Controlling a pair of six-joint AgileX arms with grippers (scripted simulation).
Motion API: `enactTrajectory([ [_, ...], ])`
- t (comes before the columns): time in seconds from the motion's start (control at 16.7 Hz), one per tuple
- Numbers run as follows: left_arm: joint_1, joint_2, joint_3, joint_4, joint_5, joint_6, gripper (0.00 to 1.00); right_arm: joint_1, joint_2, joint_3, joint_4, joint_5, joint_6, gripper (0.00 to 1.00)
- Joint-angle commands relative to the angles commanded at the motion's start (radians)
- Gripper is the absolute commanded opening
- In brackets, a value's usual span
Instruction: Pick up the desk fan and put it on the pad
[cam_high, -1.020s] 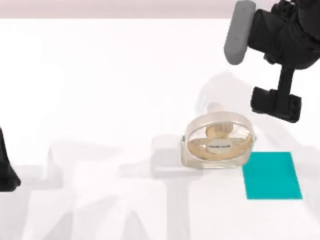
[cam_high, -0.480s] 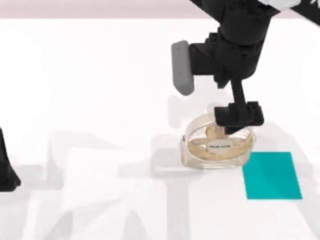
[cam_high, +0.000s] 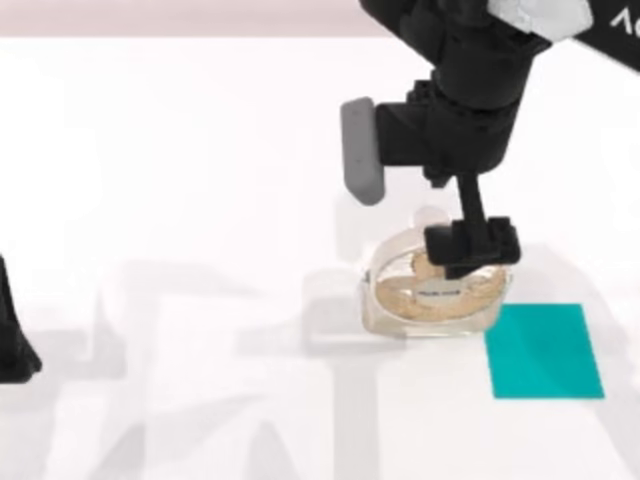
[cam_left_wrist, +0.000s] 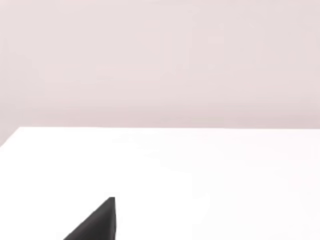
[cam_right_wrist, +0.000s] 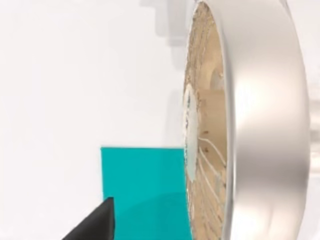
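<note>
Although the white table (cam_high: 180, 200) is wide, everything that matters sits right of centre. Standing on its rim, the round desk fan with silvery-beige ring frame and tan blades (cam_high: 436, 290) lies directly beneath the right gripper (cam_high: 472, 248), its flat face toward the table's near edge, ring running left to right. The thin teal-green rectangular pad (cam_high: 545, 350) lies just right of it. Whether the jaws are parted or closed, I cannot tell. The left arm (cam_high: 14, 345) idles at the far left edge.
</note>
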Motion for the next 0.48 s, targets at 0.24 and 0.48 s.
enactTrajectory([
  [0.24, 0.0, 0.0, 0.0, 0.0, 0.0, 0.0, 1.0, 0.002, -0.011, -0.136, 0.121, 0.0, 0.002, 1.0],
  [0.48, 0.0, 0.0, 0.0, 0.0, 0.0, 0.0, 1.0, 0.003, -0.011, -0.152, 0.137, 0.0, 0.002, 1.0],
])
